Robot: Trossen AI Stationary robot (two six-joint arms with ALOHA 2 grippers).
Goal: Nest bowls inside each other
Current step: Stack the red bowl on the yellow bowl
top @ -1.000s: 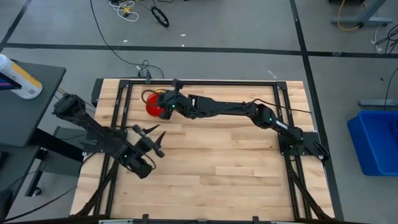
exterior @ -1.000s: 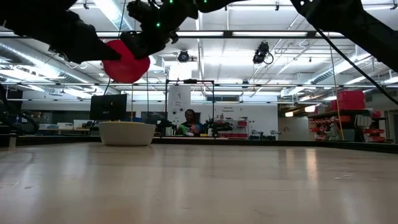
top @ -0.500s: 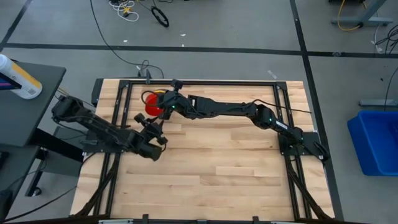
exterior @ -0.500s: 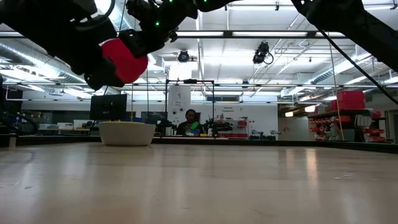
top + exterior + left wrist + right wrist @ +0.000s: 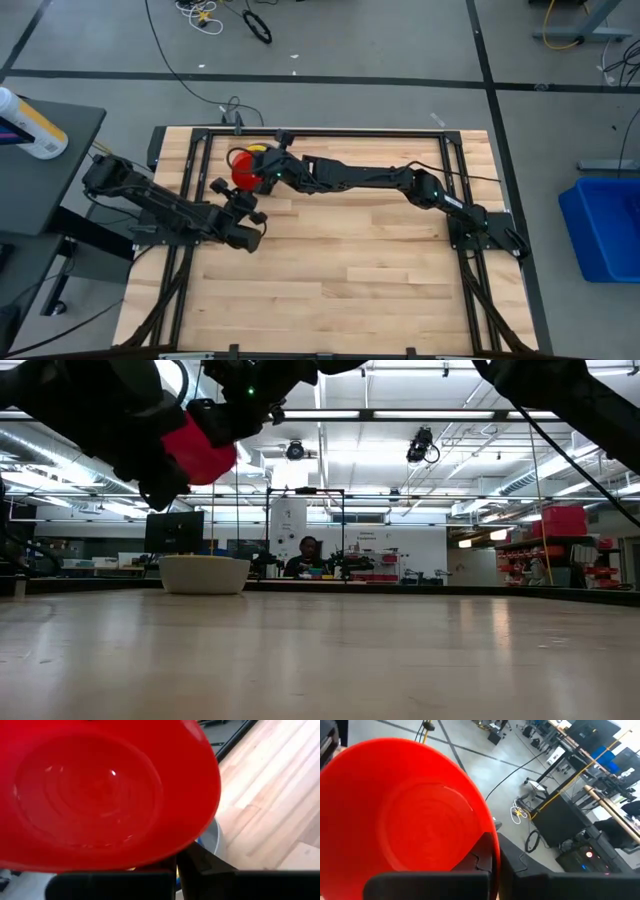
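Note:
The red bowl (image 5: 241, 169) hangs tipped on its side above the table's far left, over a stack of bowls. Of that stack a grey outer bowl (image 5: 205, 576) with a grey rim stands on its base, and yellow (image 5: 258, 149) peeks out beyond the red bowl. My right gripper (image 5: 498, 851) reaches in from the right and is shut on the red bowl (image 5: 405, 805). My left gripper (image 5: 233, 193) comes from the near left and is shut at the red bowl's (image 5: 100, 790) lower rim. The grey bowl (image 5: 210, 837) shows under it. My left gripper meets the red bowl's lower rim (image 5: 170, 856) with its shut fingers, slanting in from the table's near left; the rim seems pinched between them. The bowl stays clear of the stack. My right gripper pinches the bowl's rim (image 5: 493, 838), one finger (image 5: 481, 856) inside and one outside, nearly level from the right. The bowl hangs tilted, lifted clear.
Black frame rails (image 5: 196, 170) run along the table's left, far and right sides. The wide wooden top (image 5: 360, 260) lies bare toward the near and right. A side table (image 5: 40, 150) with a bottle stands off the left edge.
My left gripper has swung from the near left toward the far edge, up to the red bowl, and has gone from wide open to shut at its rim. The red bowl has stayed almost still in my right gripper.

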